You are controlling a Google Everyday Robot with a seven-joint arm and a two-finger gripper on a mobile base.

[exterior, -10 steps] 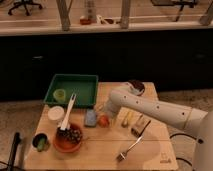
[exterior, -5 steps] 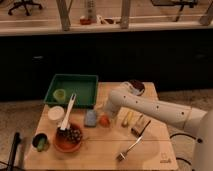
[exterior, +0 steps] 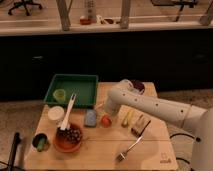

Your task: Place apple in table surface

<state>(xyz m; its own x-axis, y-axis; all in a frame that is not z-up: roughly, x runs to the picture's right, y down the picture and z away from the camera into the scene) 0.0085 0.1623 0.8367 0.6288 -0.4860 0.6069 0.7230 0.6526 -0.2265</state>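
Note:
The apple is a small orange-red fruit sitting on the light tan wooden table surface, just right of a blue-grey sponge. The white arm reaches in from the right, and my gripper is at its left end, just behind and above the apple. The arm's end hides the gripper's tip.
A green tray holding a yellow-green cup stands at the back left. An orange bowl of dark grapes with a white utensil, a white cup, a dark cup, a sponge, a yellow item, a brown packet, a fork and a dark bowl lie around.

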